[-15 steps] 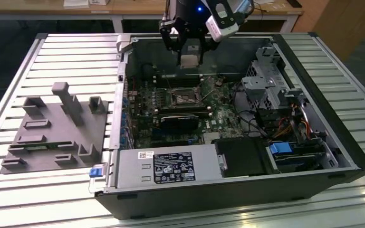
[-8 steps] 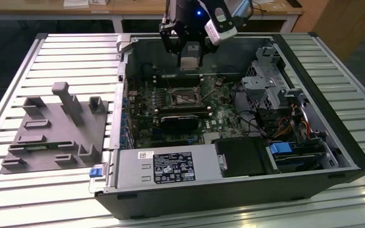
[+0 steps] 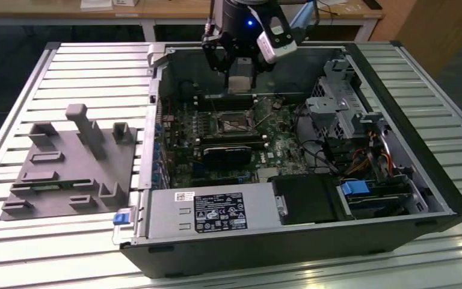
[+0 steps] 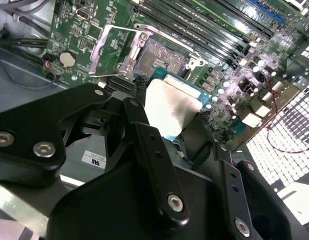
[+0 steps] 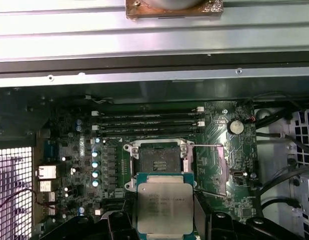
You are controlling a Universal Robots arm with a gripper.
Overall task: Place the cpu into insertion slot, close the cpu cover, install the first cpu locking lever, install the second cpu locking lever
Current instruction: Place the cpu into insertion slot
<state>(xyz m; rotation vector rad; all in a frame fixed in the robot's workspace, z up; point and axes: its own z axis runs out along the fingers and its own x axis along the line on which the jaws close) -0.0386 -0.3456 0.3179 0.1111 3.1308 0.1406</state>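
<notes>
Silver cpu [image 4: 170, 102] half behind gripper [image 4: 173, 122]

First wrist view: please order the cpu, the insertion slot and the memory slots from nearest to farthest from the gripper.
1. The cpu: held in the gripper, so it is nearest.
2. The insertion slot: just past the cpu's far edge.
3. The memory slots: past the insertion slot, farthest.

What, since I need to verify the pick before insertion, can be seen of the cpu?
The cpu is a flat square chip: dull silver-grey metal lid with faint print on a green board rim. The end effector grips it by opposite edges, above the motherboard near the open insertion slot, not seated. Nothing else touches it.
</notes>
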